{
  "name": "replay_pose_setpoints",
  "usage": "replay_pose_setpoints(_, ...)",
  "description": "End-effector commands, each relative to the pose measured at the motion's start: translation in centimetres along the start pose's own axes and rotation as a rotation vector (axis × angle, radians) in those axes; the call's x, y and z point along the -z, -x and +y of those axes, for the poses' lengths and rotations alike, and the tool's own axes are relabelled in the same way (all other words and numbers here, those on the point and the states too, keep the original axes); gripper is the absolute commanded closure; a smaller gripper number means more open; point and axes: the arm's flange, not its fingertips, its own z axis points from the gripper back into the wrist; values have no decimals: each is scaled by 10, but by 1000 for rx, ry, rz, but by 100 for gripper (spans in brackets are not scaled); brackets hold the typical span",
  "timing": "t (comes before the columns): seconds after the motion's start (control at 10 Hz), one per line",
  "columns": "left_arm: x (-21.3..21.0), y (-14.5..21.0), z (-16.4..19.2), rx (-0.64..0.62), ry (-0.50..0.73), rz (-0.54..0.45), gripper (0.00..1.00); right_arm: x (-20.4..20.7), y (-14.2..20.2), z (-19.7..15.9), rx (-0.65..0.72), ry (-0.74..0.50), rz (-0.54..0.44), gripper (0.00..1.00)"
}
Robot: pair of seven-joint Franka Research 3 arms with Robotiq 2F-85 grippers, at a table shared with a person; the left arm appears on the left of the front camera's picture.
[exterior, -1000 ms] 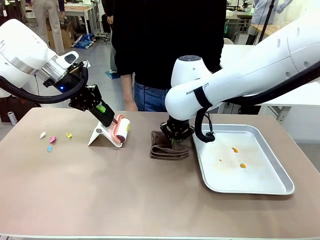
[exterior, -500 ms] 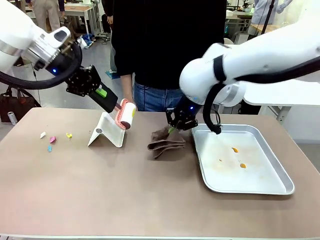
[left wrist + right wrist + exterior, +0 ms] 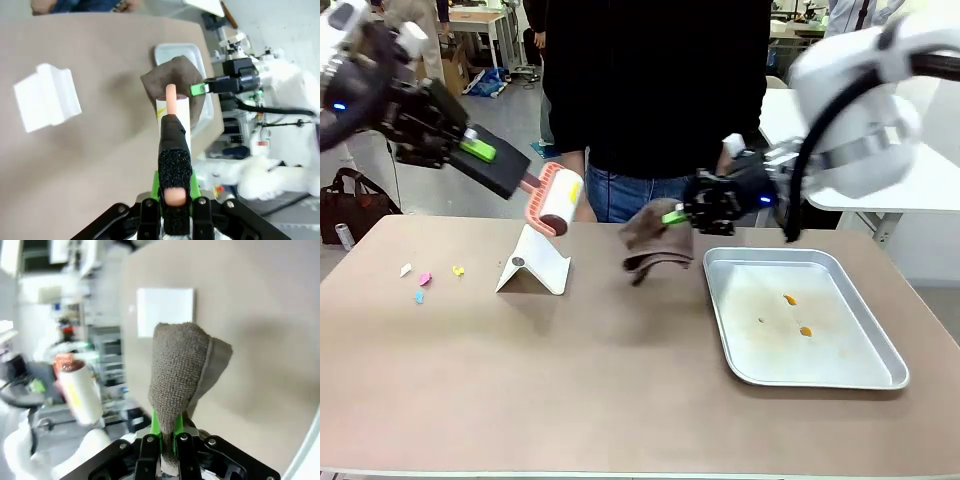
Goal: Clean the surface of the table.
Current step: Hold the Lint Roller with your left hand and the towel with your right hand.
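wide beige-brown desk [image 3: 570, 390], a few scraps [image 3: 424, 280] on its left part
a large rectangle with a smooth matte top and a pale edge along the near side, it stands level and spans the front view from side to side. the near and middle stretches of the top lie bare and even in colour. the small scraps, white, pink, yellow and blue, lie loose and close together near its far left corner.

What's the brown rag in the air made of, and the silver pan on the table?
The rag looks like soft terry or microfibre cloth: it droops in folds and shows a nubby weave in the right wrist view. The pan seems to be metal, probably steel or aluminium: silver, dull sheen, thin raised rim.
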Motion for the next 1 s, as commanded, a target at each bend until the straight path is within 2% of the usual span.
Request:
replay_pose_setpoints(0.0,-42,27,8,-34,135,-31,100,-64,35,-54,-1,-168,6,100)
replay_pose_setpoints(0.1,-68,35,16,-71,156,-103,100,-90,44,-63,-23,-232,-11,100)
replay_pose_setpoints(0.3,-126,51,42,-128,217,-208,100,-140,53,-81,15,-258,-64,100)
replay_pose_setpoints(0.4,-151,58,59,-147,242,-205,100,-163,56,-90,50,-253,-102,100)
replay_pose_setpoints(0.5,-175,68,81,-105,308,-126,100,-186,60,-100,72,-288,-120,100)
replay_pose_setpoints(0.6,-205,81,116,-123,363,-145,100,-211,69,-108,82,-337,-140,100)
replay_pose_setpoints(0.8,-232,110,171,-126,447,-231,100,-244,87,-116,105,-441,-151,100)
replay_pose_setpoints(0.9,-240,124,193,-106,431,-224,100,-253,95,-116,112,-485,-154,100)
